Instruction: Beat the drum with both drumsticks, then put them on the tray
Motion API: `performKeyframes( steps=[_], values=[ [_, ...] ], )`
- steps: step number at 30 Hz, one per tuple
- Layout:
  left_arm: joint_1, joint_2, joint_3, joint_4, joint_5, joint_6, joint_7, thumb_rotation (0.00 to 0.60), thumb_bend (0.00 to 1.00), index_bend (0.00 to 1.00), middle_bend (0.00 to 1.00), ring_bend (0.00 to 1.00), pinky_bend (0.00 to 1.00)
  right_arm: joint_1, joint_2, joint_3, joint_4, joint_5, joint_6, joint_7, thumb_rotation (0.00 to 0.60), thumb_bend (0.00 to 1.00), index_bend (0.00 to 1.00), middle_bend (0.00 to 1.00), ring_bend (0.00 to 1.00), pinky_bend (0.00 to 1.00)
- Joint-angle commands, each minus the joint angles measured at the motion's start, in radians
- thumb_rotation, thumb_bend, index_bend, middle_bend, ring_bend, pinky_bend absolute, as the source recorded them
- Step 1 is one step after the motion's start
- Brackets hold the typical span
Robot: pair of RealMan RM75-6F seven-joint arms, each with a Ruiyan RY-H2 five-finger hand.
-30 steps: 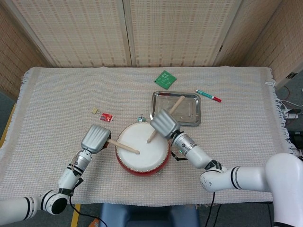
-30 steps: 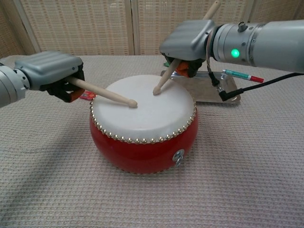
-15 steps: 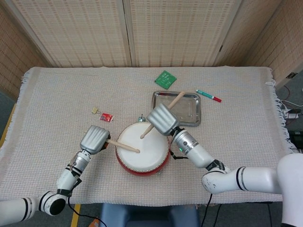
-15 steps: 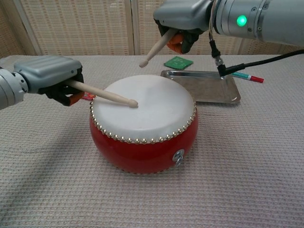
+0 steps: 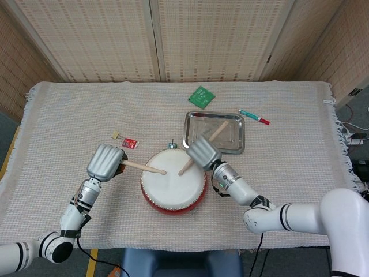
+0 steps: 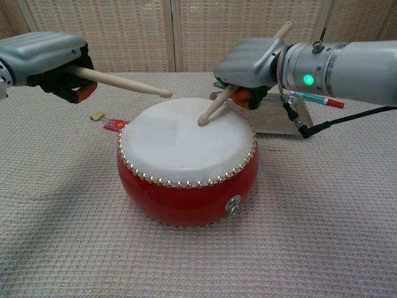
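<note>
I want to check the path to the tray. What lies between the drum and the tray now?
In the head view, only the right hand with its drumstick hangs between the drum and the tray; the cloth below looks bare.

no legible text, labels or numbers anywhere

Head view sits high, angled steeply down over the whole table (image 5: pixel 69 109), chest view sits low and close, facing down across it toward the back screens, both sharing the drum (image 5: pixel 173 184) (image 6: pixel 186 167) and tray (image 5: pixel 214 134) (image 6: pixel 291 124).
</note>
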Motion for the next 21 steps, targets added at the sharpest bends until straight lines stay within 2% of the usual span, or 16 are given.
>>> performKeyframes(
  steps=[1,6,9,17,19,21],
  values=[
    [-0.009,-0.036,0.021,0.036,-0.019,-0.037,0.010,0.600,0.71,1.00,1.00,1.00,1.00,-0.016,0.042,0.038,-0.057,-0.061,0.043,0.058,0.600,0.82,1.00,1.00,1.00,1.00],
    [-0.028,-0.102,0.060,0.107,-0.045,-0.094,0.056,0.600,0.71,1.00,1.00,1.00,1.00,-0.031,0.088,0.059,-0.116,-0.092,0.065,0.089,0.600,0.82,1.00,1.00,1.00,1.00],
    [-0.027,-0.109,0.055,0.110,-0.054,-0.082,0.069,0.600,0.71,1.00,1.00,1.00,1.00,-0.035,0.086,0.049,-0.114,-0.085,0.051,0.083,0.600,0.82,1.00,1.00,1.00,1.00],
    [0.018,0.003,-0.006,-0.013,0.018,0.048,-0.013,0.600,0.71,1.00,1.00,1.00,1.00,-0.022,0.001,-0.003,-0.001,-0.014,-0.011,0.009,0.600,0.82,1.00,1.00,1.00,1.00],
    [0.030,0.028,-0.017,-0.032,0.026,0.065,-0.040,0.600,0.71,1.00,1.00,1.00,1.00,-0.027,-0.006,0.004,0.005,-0.007,-0.011,0.026,0.600,0.82,1.00,1.00,1.00,1.00],
    [0.042,0.045,-0.022,-0.038,0.028,0.074,-0.071,0.600,0.71,1.00,1.00,1.00,1.00,-0.047,0.012,0.031,-0.009,-0.045,0.013,0.095,0.600,0.82,1.00,1.00,1.00,1.00]
  ],
)
